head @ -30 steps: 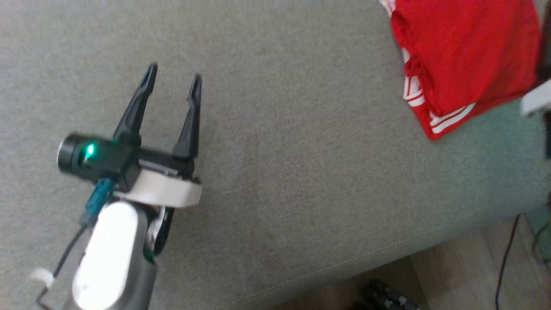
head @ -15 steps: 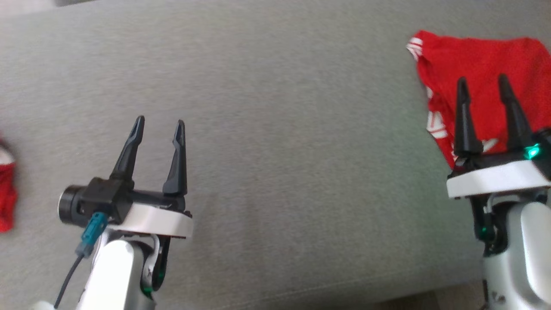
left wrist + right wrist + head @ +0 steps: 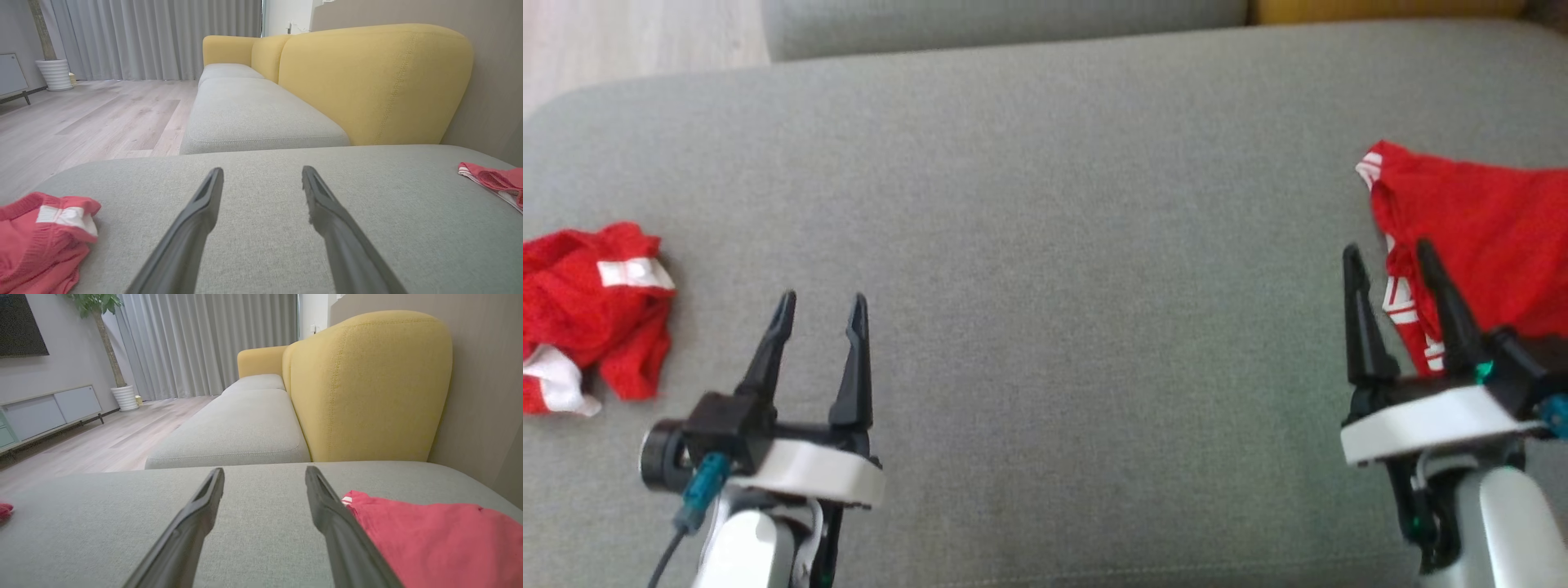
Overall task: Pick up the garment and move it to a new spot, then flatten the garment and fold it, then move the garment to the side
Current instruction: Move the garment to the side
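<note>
Left gripper (image 3: 823,298) and right gripper (image 3: 1387,247) hover over the grey sofa (image 3: 1054,245), jaws spread wide, holding nothing. A crumpled garment (image 3: 588,302) lies far left. A flat garment (image 3: 1486,237) lies far right, beside the right gripper.

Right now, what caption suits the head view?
Left gripper and right gripper open over a grey cushion, crumpled red garment at left, flatter red garment at right.
</note>
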`<state>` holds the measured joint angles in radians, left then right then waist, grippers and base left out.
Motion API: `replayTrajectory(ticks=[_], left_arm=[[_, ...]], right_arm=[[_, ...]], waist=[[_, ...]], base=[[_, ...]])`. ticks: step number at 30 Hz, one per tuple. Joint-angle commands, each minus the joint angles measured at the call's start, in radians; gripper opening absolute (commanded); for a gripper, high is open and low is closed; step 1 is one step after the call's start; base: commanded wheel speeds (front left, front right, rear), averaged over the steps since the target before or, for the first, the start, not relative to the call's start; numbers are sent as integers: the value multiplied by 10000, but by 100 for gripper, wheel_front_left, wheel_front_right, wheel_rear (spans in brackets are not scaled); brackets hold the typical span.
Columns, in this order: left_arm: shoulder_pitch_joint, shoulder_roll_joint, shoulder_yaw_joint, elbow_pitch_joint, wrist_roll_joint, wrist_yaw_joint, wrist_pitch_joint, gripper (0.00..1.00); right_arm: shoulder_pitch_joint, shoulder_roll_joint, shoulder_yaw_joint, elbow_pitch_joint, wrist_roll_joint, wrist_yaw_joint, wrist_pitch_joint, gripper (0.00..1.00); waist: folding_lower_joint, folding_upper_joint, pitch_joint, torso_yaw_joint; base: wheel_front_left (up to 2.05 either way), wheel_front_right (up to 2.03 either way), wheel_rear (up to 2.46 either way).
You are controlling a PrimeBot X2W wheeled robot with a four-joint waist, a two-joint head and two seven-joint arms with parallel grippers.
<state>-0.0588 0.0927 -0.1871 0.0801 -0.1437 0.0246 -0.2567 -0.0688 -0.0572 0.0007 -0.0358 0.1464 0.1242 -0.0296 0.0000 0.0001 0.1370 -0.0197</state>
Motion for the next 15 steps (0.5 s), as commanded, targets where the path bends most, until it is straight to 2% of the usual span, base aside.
replayTrajectory(ticks=[1,15], left_arm=[[-126,96,301,-239,-23,-32,-51,100],[737,201,170,-58,-121,47,8,100]], right_arm=[[4,21,274,-405,-91,65,66,100],[997,59,449,-527,-151,65,498,100]], waist=[[0,-1,-304,75],[0,-1,-1087,97]], base=[[0,0,0],[0,0,0]])
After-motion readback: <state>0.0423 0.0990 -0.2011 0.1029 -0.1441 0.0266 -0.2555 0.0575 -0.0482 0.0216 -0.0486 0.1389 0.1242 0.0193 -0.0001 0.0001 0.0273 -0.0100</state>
